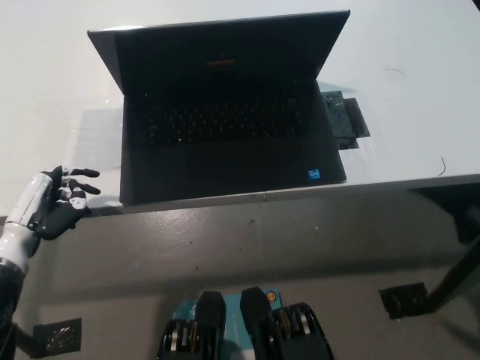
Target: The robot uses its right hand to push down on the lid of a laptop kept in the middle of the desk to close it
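Laptop (225, 112) sits open in the middle of the white desk (420, 90), its lid (217, 49) tilted up and back, so the closing has not begun. No black right hand is in sight, so the whole push is left. White left hand (56, 201) rests at the desk's near edge, empty, fingers loosely spread. 1 small blue sticker (316, 175) marks the palm rest; its writing is too small to read. A dark flat object (343, 120) lies just beside the laptop.

you have open counter (420, 90) right of the laptop (225, 127), except a small dark flat item (343, 118) touching its right edge. above the raised lid (217, 52) nothing blocks. the left hand (58, 202) sits off the counter's front-left edge.
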